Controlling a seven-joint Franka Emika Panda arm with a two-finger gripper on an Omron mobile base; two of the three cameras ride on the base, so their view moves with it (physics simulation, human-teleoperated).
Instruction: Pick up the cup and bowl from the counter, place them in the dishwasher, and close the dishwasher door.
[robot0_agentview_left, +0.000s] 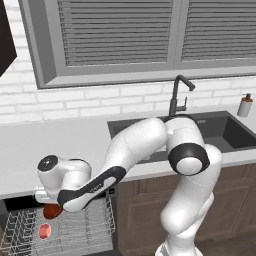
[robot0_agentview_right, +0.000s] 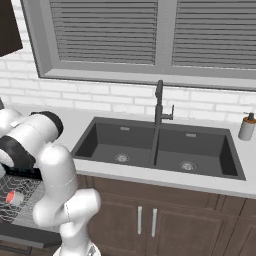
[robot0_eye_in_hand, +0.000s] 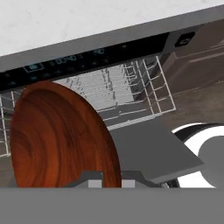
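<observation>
the gripper (robot0_eye_in_hand: 105, 180) is mostly cut off at the bottom of the hand view, yet it is clamped on the rim of the bowl (robot0_eye_in_hand: 61, 135), which stands on edge over the rack (robot0_eye_in_hand: 144, 87). from the left base view the bowl (robot0_agentview_left: 52, 211) peeks out under the hand, half hidden. the cup (robot0_agentview_left: 45, 231) lies on its side in the rack, red mouth showing. the dishwasher door (robot0_eye_in_hand: 153, 148) hangs open below the counter (robot0_agentview_left: 30, 145).
</observation>
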